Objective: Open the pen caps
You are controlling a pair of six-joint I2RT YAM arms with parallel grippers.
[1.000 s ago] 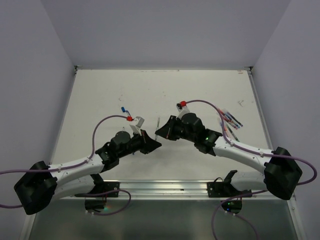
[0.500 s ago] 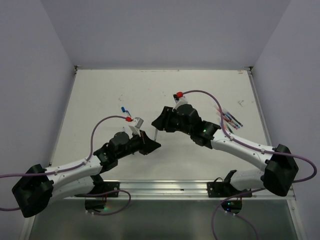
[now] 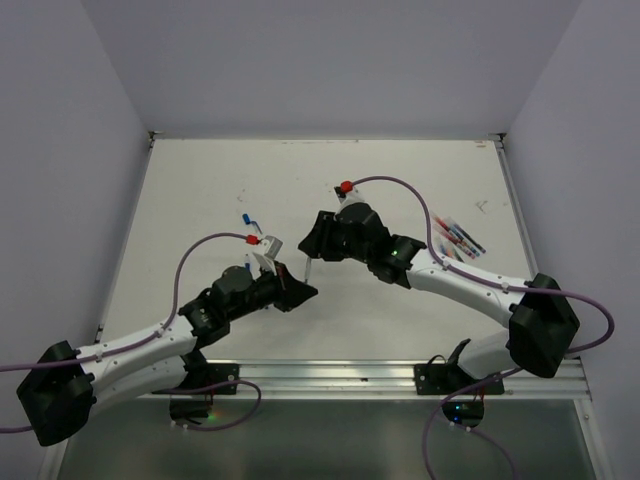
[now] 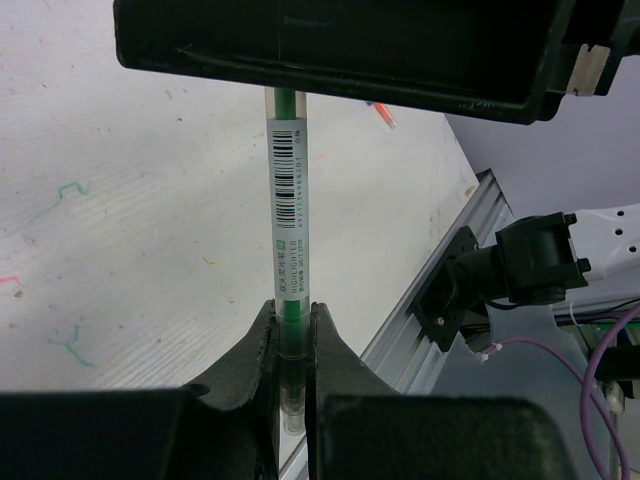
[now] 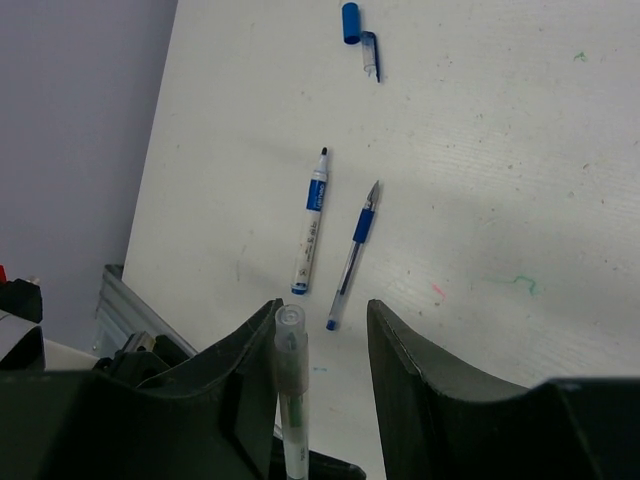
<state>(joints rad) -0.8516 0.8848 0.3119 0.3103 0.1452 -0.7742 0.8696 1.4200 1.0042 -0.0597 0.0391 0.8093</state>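
Your left gripper is pinching the green pen above the middle of the table. Its long axis is running near to far, and its clear cap is pointing far, sitting between the spread jaws of your right gripper.

Pen top end behind R jaws

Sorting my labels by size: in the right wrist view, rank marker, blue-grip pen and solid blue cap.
1-2. marker and blue-grip pen: alike in length, marker thicker, not ranked.
3. solid blue cap: smallest.
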